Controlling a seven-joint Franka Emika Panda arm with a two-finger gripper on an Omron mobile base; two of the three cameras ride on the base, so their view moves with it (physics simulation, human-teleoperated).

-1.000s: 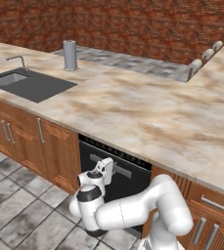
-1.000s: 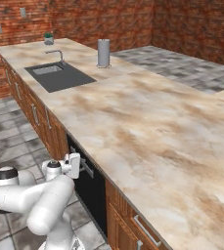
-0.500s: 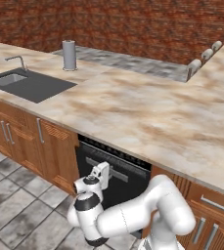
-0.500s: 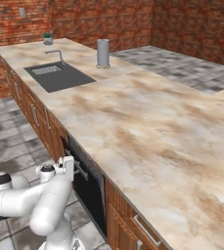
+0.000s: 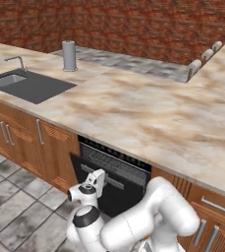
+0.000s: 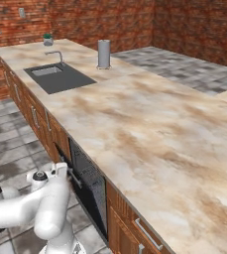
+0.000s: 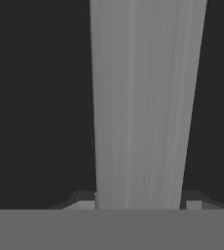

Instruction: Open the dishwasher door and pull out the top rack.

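Under marble counter point(image 5: 148, 118), fingers point(image 7: 193, 204) pinch dishwasher door point(image 5: 115, 183) handle point(image 7: 143, 102); tile floor point(image 5: 15, 211).

No readable text, labels, brands or numbers anywhere I look. The dishwasher door point(image 5: 115, 184) has a dark control strip, but any markings on it are too small to tell. The counter point(image 5: 148, 118) carries no signs.

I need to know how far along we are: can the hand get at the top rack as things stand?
Probably not yet. The hand is at the grey handle of the dishwasher door, which is only tilted partly open. The top rack sits inside behind it, visible through the gap above the door.
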